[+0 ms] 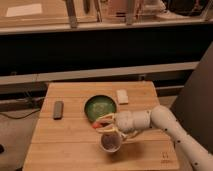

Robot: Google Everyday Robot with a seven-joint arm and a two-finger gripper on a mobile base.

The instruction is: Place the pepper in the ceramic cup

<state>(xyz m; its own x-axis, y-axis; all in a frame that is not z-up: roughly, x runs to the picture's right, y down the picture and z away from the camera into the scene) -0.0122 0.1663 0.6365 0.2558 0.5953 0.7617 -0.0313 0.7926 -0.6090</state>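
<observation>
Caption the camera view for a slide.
Gripper carrying the pepper above the ceramic cup, beside the green bowl.

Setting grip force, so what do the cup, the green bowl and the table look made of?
Ceramic cup, below the gripper holding the pepper: white, smooth, likely glazed ceramic. Green bowl: glossy sheen, ceramic or plastic, unclear. Table: pale wood, visible plank seams.

Gripper [106, 126] holding pepper [101, 121] above ceramic cup [110, 142].

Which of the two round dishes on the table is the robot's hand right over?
The white cup. The hand, with the pepper at it, hangs just above its rim; the wider green bowl sits behind.
</observation>
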